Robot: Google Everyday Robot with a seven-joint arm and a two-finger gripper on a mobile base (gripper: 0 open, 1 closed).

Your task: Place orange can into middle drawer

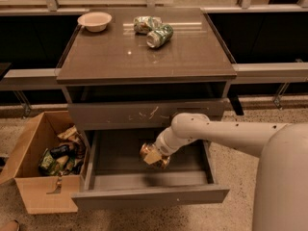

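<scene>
Orange-gold with brown and pale print, the small orange can (pixel 150 154) hangs inside the pulled-out middle drawer (pixel 149 196), a wide shallow grey drawer with a plain smooth front. The can is tilted and sits near the middle of the drawer, a little toward the back, and a soft shadow lies on the drawer floor in front of it. The gripper (pixel 159 156) at the end of the white robot arm (pixel 226 133) is closed around the can and holds it; the arm reaches in from the right side, over the right wall of the drawer. Just above the open drawer is a closed grey drawer front with long white scratches (pixel 144 114). On the brown glossy cabinet top (pixel 120 57) two green-and-silver cans (pixel 154 30) lie on their sides, touching each other, and a pale round bowl (pixel 95 20) stands near the back left corner, well apart from them. Left of the cabinet, on the speckled floor, stands an open cardboard box (pixel 29 186) with packets and wrappers inside.
</scene>
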